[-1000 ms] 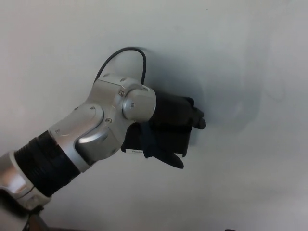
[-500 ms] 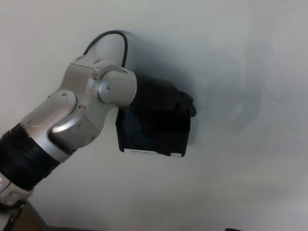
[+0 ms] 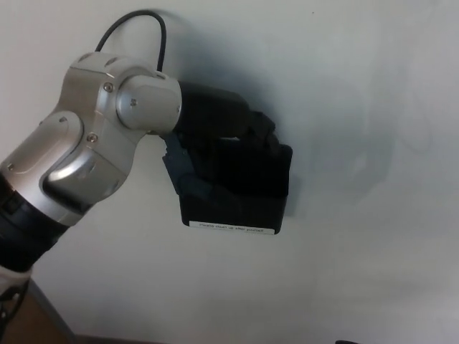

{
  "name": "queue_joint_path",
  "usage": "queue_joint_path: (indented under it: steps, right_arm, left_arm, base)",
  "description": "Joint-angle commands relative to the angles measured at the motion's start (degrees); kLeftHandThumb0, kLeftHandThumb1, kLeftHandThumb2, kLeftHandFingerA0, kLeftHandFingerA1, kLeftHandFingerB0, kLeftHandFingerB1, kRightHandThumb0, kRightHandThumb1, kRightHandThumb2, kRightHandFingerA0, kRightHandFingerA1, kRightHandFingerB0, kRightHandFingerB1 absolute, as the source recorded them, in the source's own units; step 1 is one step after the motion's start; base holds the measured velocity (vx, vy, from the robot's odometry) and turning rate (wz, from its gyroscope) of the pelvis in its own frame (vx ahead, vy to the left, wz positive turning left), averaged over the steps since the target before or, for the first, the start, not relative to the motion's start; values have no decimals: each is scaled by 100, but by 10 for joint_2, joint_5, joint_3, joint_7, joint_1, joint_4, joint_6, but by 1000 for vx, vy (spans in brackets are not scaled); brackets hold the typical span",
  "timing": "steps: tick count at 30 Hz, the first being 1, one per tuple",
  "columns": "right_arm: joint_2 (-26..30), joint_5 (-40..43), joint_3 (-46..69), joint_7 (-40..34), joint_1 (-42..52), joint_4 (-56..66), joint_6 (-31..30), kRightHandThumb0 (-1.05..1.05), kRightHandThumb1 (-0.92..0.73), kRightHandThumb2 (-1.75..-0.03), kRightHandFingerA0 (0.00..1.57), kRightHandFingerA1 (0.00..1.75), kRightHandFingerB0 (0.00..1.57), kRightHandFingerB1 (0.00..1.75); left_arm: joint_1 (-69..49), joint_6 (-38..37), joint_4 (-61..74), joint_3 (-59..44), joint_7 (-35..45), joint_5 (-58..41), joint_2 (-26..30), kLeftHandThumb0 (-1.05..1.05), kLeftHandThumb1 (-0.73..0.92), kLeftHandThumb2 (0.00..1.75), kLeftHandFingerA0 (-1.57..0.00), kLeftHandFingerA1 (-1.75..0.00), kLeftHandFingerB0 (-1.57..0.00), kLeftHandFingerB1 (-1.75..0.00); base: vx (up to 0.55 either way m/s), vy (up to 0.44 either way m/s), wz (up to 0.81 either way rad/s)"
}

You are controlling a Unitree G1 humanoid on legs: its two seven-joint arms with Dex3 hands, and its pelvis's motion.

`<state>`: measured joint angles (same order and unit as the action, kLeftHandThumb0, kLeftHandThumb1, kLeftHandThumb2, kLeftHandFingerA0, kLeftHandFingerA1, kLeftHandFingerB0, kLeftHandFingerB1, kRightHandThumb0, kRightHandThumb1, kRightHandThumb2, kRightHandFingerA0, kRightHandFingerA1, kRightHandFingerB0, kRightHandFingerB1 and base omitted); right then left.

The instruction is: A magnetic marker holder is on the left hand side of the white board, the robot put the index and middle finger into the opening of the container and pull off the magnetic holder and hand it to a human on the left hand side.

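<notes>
Left hand (image 3: 226, 129) is seen at the top edge of the black magnetic marker holder (image 3: 233, 193), fingers (image 3: 262, 129) curled down over its rim and apparently hooked into the opening; how deep they sit cannot be told, dark on dark. Holder lies directly below and just right of the hand, against the whiteboard (image 3: 373, 107), long axis roughly horizontal, white label strip (image 3: 231, 228) along the bottom edge. Contents of the holder are hidden; no markers can be made out. Right hand is not shown. Pull-off is judged to go away from the board surface, then toward the robot's left.
</notes>
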<state>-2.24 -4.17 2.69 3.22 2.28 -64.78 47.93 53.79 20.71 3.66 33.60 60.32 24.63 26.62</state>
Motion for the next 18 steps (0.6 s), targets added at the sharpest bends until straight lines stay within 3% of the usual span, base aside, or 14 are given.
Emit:
queue_joint_path:
  steps: [1,2,3,7,8,9,11,18]
  right_arm:
    - [9,1,1,-7,1,-2,2,-64,-84,-65,73,57,62,47]
    - [9,1,1,-7,1,-2,2,-64,-84,-65,73,57,62,47]
    - [8,1,2,-7,0,-2,3,-64,-84,-65,73,58,62,47]
    - [6,3,2,-6,-1,0,2,-65,-84,-65,72,57,61,47]
    - [6,2,2,-8,-2,0,2,-64,-84,-65,70,54,62,47]
    - [6,3,2,-7,-3,0,2,-64,-83,-65,69,53,62,48]
    - [5,6,4,-4,-4,0,3,-65,-83,-65,69,54,63,47]
    - [6,11,7,4,-7,1,-2,-64,-83,-65,72,56,63,47]
  left_arm:
    - [-15,-2,-5,-3,-6,16,11,-99,66,61,-65,-44,-12,-24]
    - [-15,2,-4,-2,-4,17,10,-99,66,61,-65,-44,-12,-24]
    - [-17,7,-2,0,-4,18,7,-105,56,95,-61,-54,-9,-20]
    - [-29,6,-2,-4,-10,10,-3,-105,57,93,-67,-57,-11,-25]
    - [-29,3,-4,-3,-11,11,-5,-96,63,61,-81,-55,-13,-25]
    - [-30,2,-6,-1,-11,12,-8,-96,51,91,-78,-62,-10,-30]
    - [-33,0,-8,3,-12,15,-11,-105,55,93,-69,-56,-10,-26]
    - [-52,-6,-19,27,-15,37,-12,-105,56,93,-54,-51,-10,-30]
  base:
    - [0,0,0]
    - [0,0,0]
    - [0,0,0]
    - [0,0,0]
    - [0,0,0]
    - [0,0,0]
    - [0,0,0]
    - [0,0,0]
